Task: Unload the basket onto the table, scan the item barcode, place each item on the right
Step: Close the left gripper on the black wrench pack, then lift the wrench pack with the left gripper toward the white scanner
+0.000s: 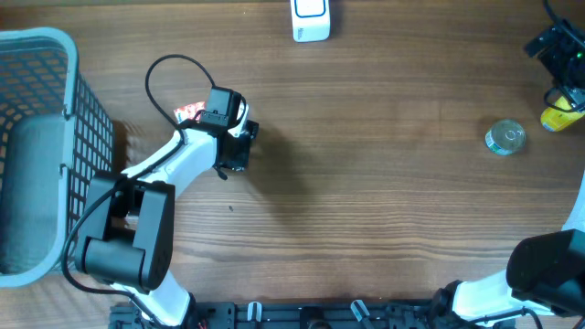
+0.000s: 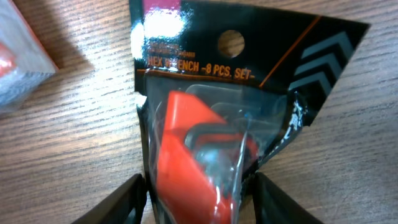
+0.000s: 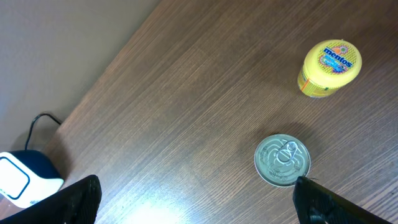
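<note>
**Left Arm Closes on Hex Wrench Set as Scanner Waits Across the Table**

The left gripper [image 2: 199, 208] has its two black fingers [image 2: 121, 202] drawn in narrow against either side of a hex wrench set [image 2: 205, 143], a carded blister pack lying flat on the wooden table [image 1: 366, 192]. In the left wrist view the fingers appear to touch the clear plastic bubble on both sides. The bubble holds a red-orange holder and dark metal keys. The black card, printed with orange lettering and grey chevrons, points its round hang hole away from the gripper. A second packet [image 2: 18, 56], pale with a patch of red, lies just beside the pack at its upper left, apart from it.

From overhead, the left arm [image 1: 174, 155] reaches over the left part of the table, near a grey-blue wire basket [image 1: 37, 41] at the left edge. There the gripper covers the pack.

The white barcode scanner [image 1: 311, 20] stands at the table's far edge, well apart from the pack, its cable trailing off behind it.

The right gripper [image 3: 202, 208] hangs over the far right corner with its jaws spread wide and nothing between them. Below it on the wood sit a silver pull-tab can [image 3: 283, 160] and, near it, a yellow Mentos tub [image 3: 329, 67]; the two do not touch.
</note>
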Controlling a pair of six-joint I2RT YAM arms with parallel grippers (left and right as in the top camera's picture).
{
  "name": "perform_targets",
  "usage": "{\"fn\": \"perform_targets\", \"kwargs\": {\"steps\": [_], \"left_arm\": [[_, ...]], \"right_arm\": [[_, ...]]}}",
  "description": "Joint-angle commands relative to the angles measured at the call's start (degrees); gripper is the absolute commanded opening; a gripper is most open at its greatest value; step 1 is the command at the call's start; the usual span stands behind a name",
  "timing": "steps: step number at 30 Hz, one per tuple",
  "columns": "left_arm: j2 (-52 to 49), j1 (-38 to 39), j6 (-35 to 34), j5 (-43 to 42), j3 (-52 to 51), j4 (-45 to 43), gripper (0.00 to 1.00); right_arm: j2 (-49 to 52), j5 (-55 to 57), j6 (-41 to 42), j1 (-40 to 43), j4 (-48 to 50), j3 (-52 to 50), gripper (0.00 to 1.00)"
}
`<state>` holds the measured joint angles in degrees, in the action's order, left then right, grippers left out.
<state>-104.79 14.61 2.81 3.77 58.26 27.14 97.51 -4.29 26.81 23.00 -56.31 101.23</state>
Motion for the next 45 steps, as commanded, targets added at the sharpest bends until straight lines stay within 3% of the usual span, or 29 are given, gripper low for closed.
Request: {"fn": "perform_targets", "kwargs": {"steps": [1,7,13,19,23,30,33,36,38,45], "left_arm": [[-4.3,-0.4,1.0,3.4,-3.1,6.2,0.28],[-1.7,-0.2,-3.4,3.0,-3.1,10.0,0.08],[6.9,-0.2,-5.2,-5.4,-3.1,10.3,0.04],[15.0,-0.2,-5.2,-16.9,-3.1,12.2,0.04],[18.1,-0.3,-5.2,-30.1,-3.1,12.8,0.04],[19.4,-0.3,-5.2,-66.2,-3.1,8.8,0.04],[19.4,-0.3,-5.2,-83.3,-3.1,0.4,0.04],[19.4,-0.3,-5.2,-88.3,-3.1,-7.2,0.04],[19.4,-0.3,-5.2,-93.0,-3.1,-18.7,0.04],[19.4,-0.3,-6.3,-94.1,-3.1,-44.0,0.04]], "right_arm": [[0.2,-0.7,0.3,-0.3,0.4,-0.4,0.98],[1.0,-1.1,-5.2,-4.3,0.7,-0.4,0.99],[6.8,7.8,-7.1,-13.2,2.4,-0.4,1.00],[16.7,7.9,-5.2,-16.3,3.1,-0.4,1.00],[18.6,7.9,-5.8,-17.3,4.1,-0.4,1.00],[18.8,9.3,-5.9,-19.6,5.0,-0.4,1.00],[19.9,9.4,-5.8,-20.1,4.9,-0.4,1.00],[21.0,9.4,-5.9,-20.1,4.8,-0.4,1.00],[22.3,9.4,-5.9,-20.1,4.6,-0.4,1.00],[22.9,9.4,-7.3,-20.8,5.1,-0.4,1.00]]}}
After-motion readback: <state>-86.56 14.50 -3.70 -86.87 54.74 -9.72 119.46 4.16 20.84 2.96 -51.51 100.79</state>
